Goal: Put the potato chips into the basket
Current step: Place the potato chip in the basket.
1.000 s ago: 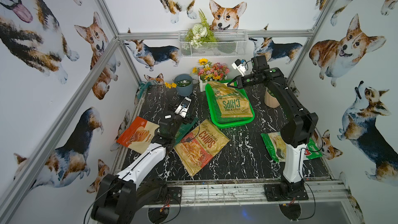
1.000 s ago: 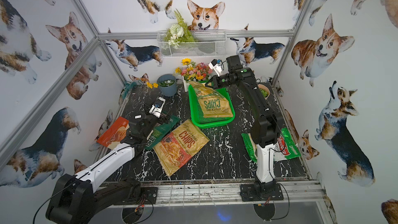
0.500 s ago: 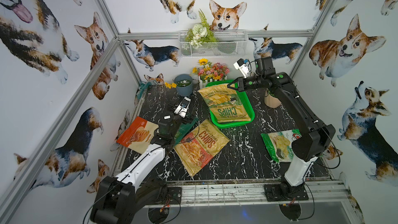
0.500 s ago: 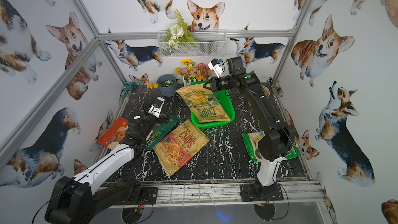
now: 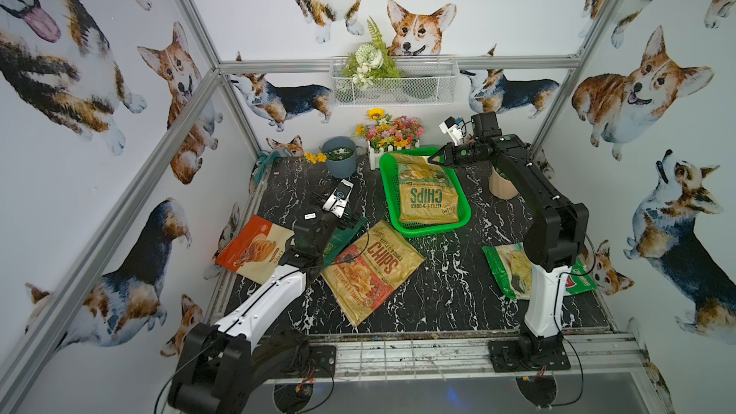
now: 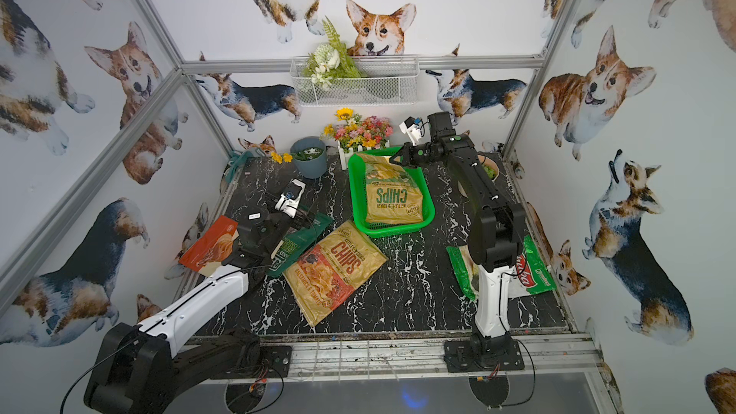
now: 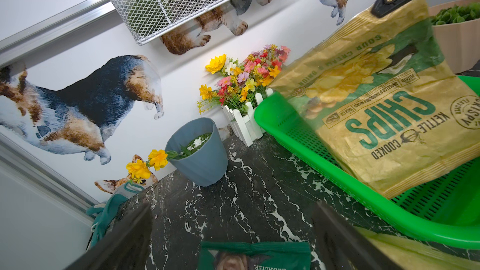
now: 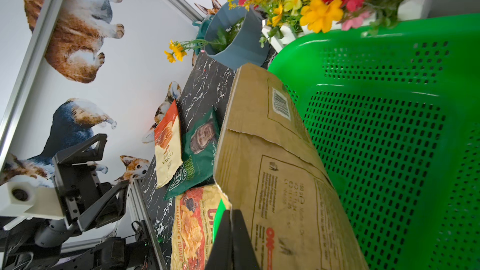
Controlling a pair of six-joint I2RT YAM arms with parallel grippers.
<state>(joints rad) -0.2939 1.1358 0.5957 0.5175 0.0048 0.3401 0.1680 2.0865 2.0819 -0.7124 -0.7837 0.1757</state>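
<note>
The green basket (image 5: 385, 189) (image 6: 355, 209) stands at the back of the table. A tan CHIPS bag (image 5: 428, 201) (image 6: 394, 201) slopes into it, lower end on the mesh floor. My right gripper (image 5: 433, 160) (image 6: 394, 161) (image 8: 231, 215) is shut on this bag's raised far edge (image 8: 280, 177). My left gripper (image 5: 349, 221) (image 7: 232, 207) is open, high over the end of a dark green bag (image 5: 338, 242) (image 7: 255, 255). On the table lie a second tan CHIPS bag (image 5: 372, 268), an orange-and-cream bag (image 5: 251, 250) and a green-white bag (image 5: 504, 268).
A blue-grey pot (image 5: 339, 161) and a white fenced flower box (image 5: 392, 141) stand behind the basket's left side. A peach pot (image 5: 502, 187) sits behind my right arm. A white wire basket (image 5: 394, 81) hangs on the back wall. A teal glove (image 7: 104, 211) lies in the back left corner.
My right gripper swung the held tan bag left over the basket's rim, then brought it back so the bag lies within the basket. My left gripper has stayed open in place.
</note>
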